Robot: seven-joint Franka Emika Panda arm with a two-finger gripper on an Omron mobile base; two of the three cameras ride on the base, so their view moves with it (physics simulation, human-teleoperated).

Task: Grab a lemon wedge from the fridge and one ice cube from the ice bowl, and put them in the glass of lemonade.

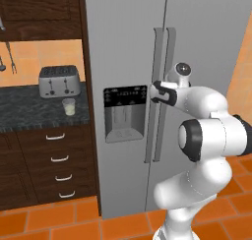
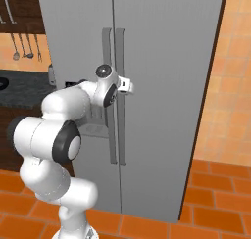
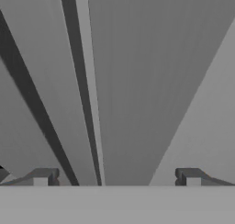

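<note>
Reaching at the fridge point(image 1: 128, 47), I have my claw point(image 3: 116, 177) right up against its door handles. The right door's handle point(image 2: 121, 57) runs straight up and down, and it lies just ahead of my fingertips point(image 3: 43, 176), between them; in the hand view its long axis runs from the fingers away toward the top. My jaws stand wide open, holding nothing, and I cannot tell whether either pad touches the bar yet. Both doors are shut, so the lemon wedge is hidden inside. The glass of lemonade point(image 1: 69, 106) waits on the counter point(image 1: 29, 111) to the left, near the toaster point(image 1: 59, 80).
</note>
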